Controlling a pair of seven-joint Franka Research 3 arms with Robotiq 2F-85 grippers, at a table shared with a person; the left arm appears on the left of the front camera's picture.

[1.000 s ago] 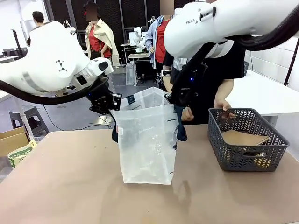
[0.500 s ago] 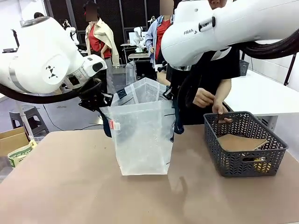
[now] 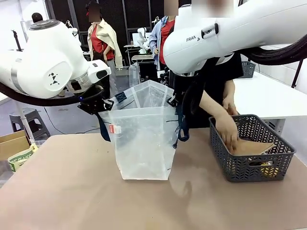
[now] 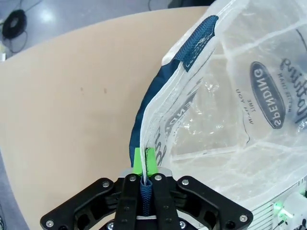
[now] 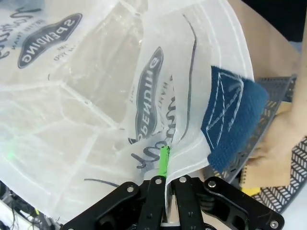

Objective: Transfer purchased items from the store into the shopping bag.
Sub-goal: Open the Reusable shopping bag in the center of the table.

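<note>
On table point(image 3: 57, 191), shopping bag point(image 3: 144, 143) centred, basket point(image 3: 249, 165) to its right, packet point(image 3: 256, 145) in basket.

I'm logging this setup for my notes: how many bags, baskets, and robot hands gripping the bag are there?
Bags: 1, the translucent clear plastic shopping bag with navy strap handles
Baskets: 1, the dark grey slotted plastic basket
Robot hands shut on the bag's edge: 2, the left hand and the right hand
Total: 4
</note>
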